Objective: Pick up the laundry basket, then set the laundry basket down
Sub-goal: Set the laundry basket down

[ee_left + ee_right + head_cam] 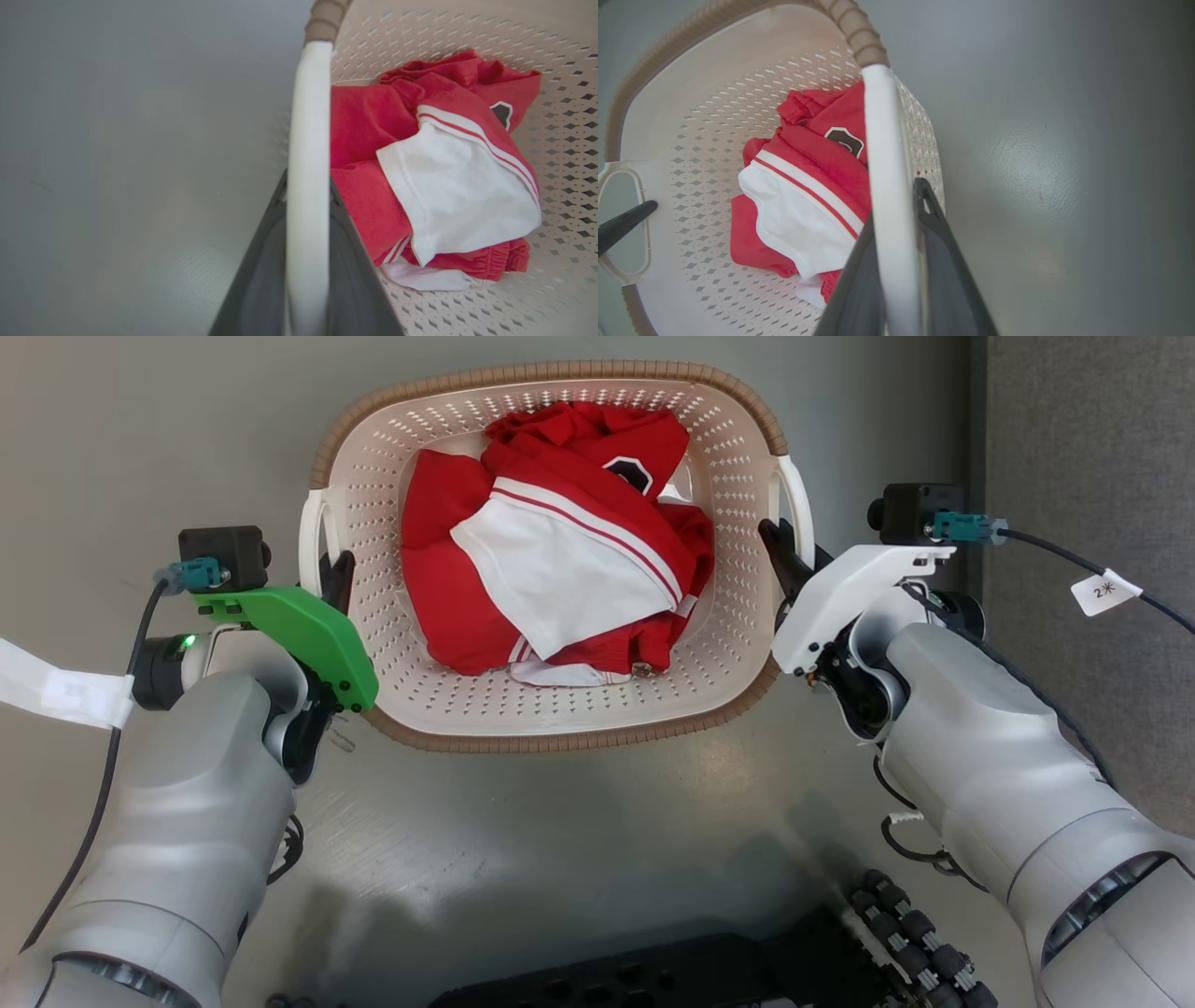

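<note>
1. The cream perforated plastic laundry basket (pixel 551 709), with its brown woven-look rim, lies in the middle of the head view over the smooth grey floor (pixel 579 859), between the two arms. Whether its base rests on the floor or hangs just above it cannot be told.
2. The left gripper (pixel 334 574) is closed around the white left side handle (pixel 309 537). In the left wrist view one dark finger (pixel 261 261) lies outside the white bar and the other inside, both pressed against it.
3. The right gripper (pixel 782 549) clamps the white right side handle (pixel 800 504) the same way, with fingers (pixel 941 252) on either side of the bar and no gap showing.
4. The shell looks stiff but thin, so the laundry basket is probably light. The crumpled red-and-white garments (pixel 560 551) inside should add little weight (soft cloth heaped near the middle, unlikely to slide far).
5. The two handles are the sensible places to hold, since the body is wider than either gripper. The bars are narrow, smooth plastic, so they could turn or slip between the fingers if one side rises ahead of the other.
6. A level, matched motion of both arms seems called for, because the perforated walls may flex a little under an uneven pull.
</note>
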